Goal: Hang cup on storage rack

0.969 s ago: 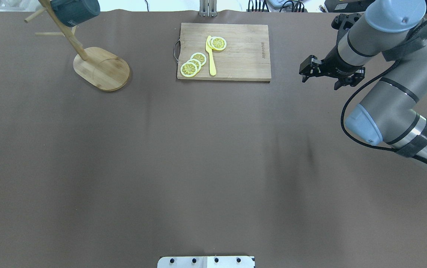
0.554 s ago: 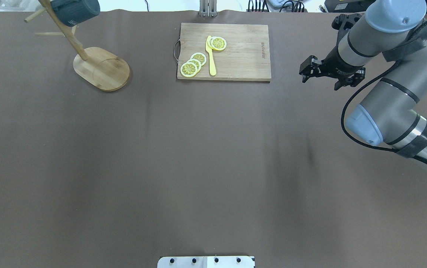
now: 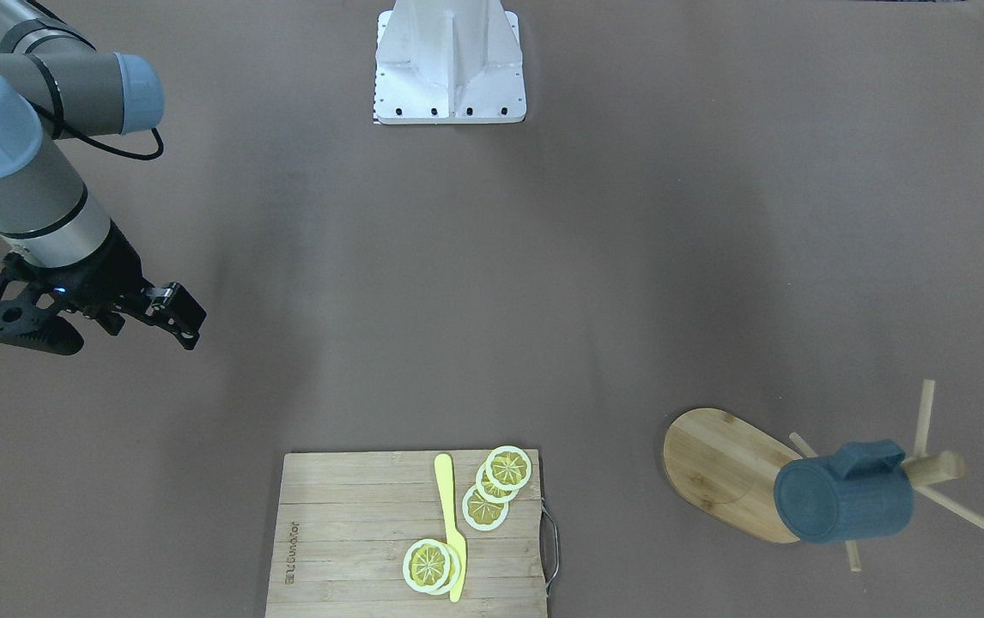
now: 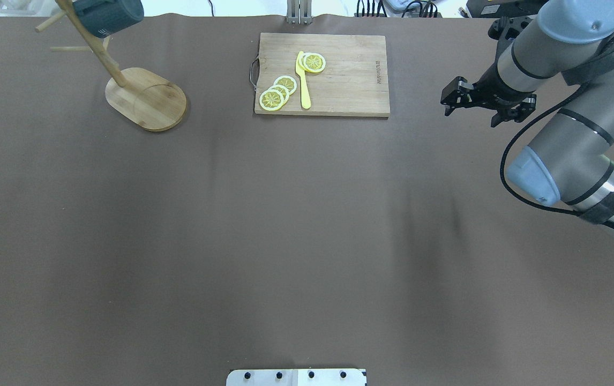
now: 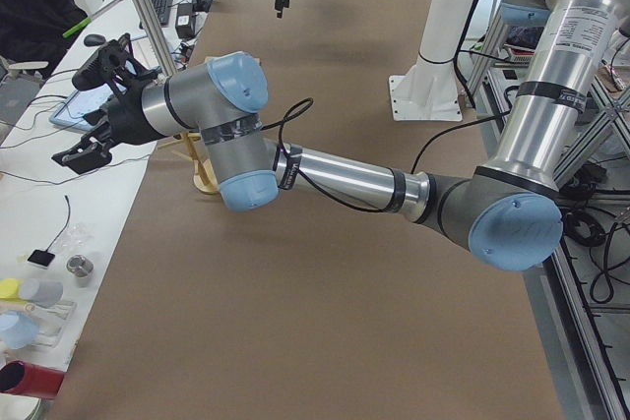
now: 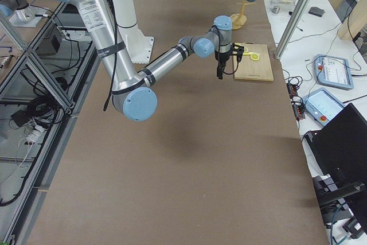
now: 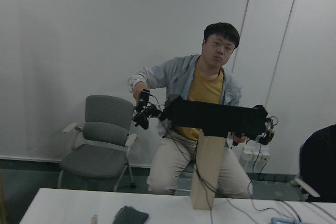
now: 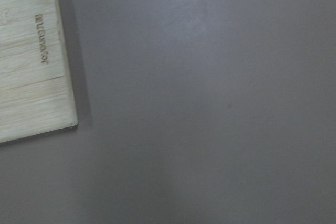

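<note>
The dark slate-blue cup [image 4: 107, 16] hangs on a peg of the bamboo storage rack [image 4: 146, 99] at the table's far left; no gripper touches it. It also shows in the front view [image 3: 844, 502], with the rack's oval base [image 3: 719, 468] under it. My right gripper [image 4: 510, 111] hovers over bare table to the right of the cutting board, its fingers apart and empty; it also shows in the front view [image 3: 24, 330]. My left gripper [image 5: 89, 105] shows only in the exterior left view, raised near the rack, and it is open and empty.
A wooden cutting board [image 4: 350, 80] at the back middle carries lemon slices [image 4: 277, 92] and a yellow knife [image 4: 302, 80]. The robot's base plate [image 3: 449, 64] sits at the near edge. A brown mat [image 4: 285, 241] covers the table.
My right arm and gripper have shifted a little to the right and toward the far edge. The cup and rack have not moved.
</note>
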Robot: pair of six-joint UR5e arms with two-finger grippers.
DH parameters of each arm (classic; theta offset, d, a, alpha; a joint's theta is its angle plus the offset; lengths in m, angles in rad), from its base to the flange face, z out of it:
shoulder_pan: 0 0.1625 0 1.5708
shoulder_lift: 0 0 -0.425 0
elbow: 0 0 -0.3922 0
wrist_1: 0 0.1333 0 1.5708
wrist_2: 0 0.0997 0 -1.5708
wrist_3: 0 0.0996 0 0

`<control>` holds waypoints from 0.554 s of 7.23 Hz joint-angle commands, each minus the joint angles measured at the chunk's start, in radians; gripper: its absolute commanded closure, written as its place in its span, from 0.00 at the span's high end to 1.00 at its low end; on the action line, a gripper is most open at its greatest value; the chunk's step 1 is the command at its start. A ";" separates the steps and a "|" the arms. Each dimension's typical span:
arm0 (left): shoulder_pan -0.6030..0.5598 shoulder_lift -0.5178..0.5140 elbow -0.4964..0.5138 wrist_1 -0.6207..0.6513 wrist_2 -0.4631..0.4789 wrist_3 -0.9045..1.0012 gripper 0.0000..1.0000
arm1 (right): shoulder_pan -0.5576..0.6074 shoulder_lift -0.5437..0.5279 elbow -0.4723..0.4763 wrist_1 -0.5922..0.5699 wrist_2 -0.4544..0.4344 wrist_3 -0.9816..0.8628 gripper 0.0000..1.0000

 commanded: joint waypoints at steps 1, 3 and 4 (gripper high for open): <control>-0.009 0.027 -0.058 0.315 -0.004 0.248 0.98 | 0.111 -0.101 -0.006 -0.003 0.035 -0.207 1.00; 0.020 0.025 -0.063 0.553 -0.011 0.338 0.98 | 0.237 -0.194 -0.012 -0.012 0.108 -0.376 1.00; 0.042 0.042 -0.063 0.630 -0.015 0.343 0.98 | 0.285 -0.276 -0.013 -0.003 0.112 -0.442 1.00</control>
